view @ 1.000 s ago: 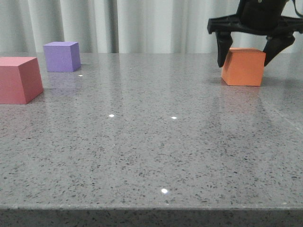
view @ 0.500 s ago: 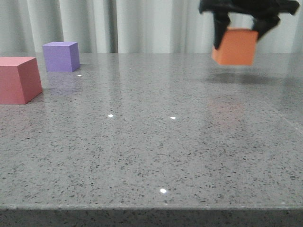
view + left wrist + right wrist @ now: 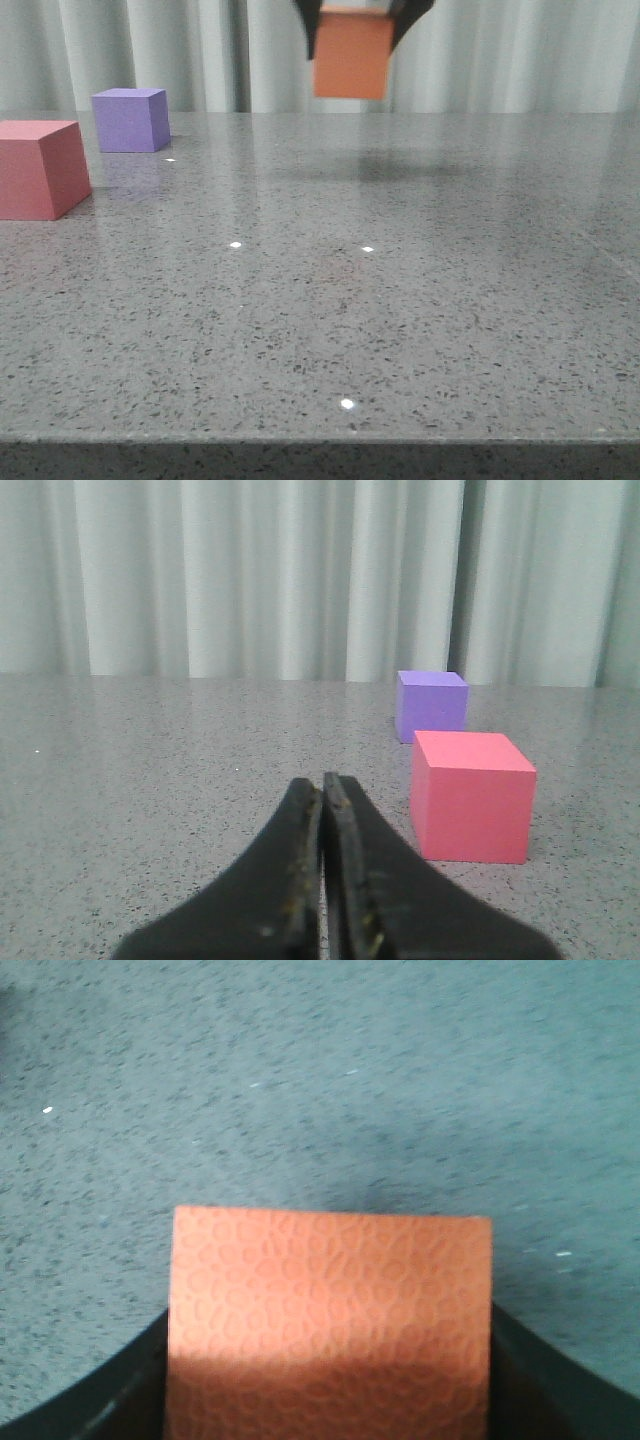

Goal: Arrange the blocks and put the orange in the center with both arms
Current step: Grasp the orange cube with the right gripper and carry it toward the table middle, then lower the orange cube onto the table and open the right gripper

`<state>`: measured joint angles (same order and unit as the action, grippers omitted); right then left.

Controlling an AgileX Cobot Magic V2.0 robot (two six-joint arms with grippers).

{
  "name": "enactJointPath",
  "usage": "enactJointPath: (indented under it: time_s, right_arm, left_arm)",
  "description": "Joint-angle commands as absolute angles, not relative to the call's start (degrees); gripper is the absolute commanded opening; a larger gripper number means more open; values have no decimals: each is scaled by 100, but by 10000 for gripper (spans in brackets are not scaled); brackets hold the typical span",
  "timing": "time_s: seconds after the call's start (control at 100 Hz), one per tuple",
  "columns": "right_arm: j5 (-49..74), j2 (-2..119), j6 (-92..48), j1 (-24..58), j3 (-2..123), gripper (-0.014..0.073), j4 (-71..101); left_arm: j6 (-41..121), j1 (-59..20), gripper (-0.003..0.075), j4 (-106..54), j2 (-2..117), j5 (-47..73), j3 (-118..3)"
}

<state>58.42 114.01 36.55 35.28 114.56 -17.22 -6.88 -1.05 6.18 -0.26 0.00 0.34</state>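
**Front view: orange cube in the air above the far middle of the surface**

Front view is showing the right gripper (image 3: 352, 25) hanging at the top of the picture, mostly cut off by the frame, with only two dark fingers (image 3: 309, 28) showing on either side of the orange cube (image 3: 352, 55). The gripper is clamping the cube by its two side faces and is holding it clear of the grey speckled surface (image 3: 400, 300), over the far middle part, with a soft shadow lying on the surface beneath it. In the right wrist view the cube (image 3: 330, 1325) is filling the space between the dark fingers (image 3: 90, 1395), its top face level.

The left gripper (image 3: 322, 790) is sitting low over the surface, its two fingers pressed together with nothing between them. The pink-red cube (image 3: 40, 168) is resting near the left edge, and the purple cube (image 3: 130, 119) is standing behind it, toward the far left corner, the two apart. A pale curtain (image 3: 500, 50) is hanging behind the far edge.
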Motion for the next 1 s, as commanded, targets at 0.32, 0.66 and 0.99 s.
enactJointPath:
  time_s: [0.32,0.66,0.99]
  right_arm:
    - [5743,12123,4200,3914,12619,342,-1904]
    - [5436,12385,4259,3925,12665,342,-1466]
    - [5450,12507,4259,3932,12665,342,-1490]
  left_arm:
    - [-749,-100,-20,607,-211,-456,278]
    - [-749,-100,-20,607,-211,-456,278]
    - [-749,-100,-20,607,-211,-456,278]
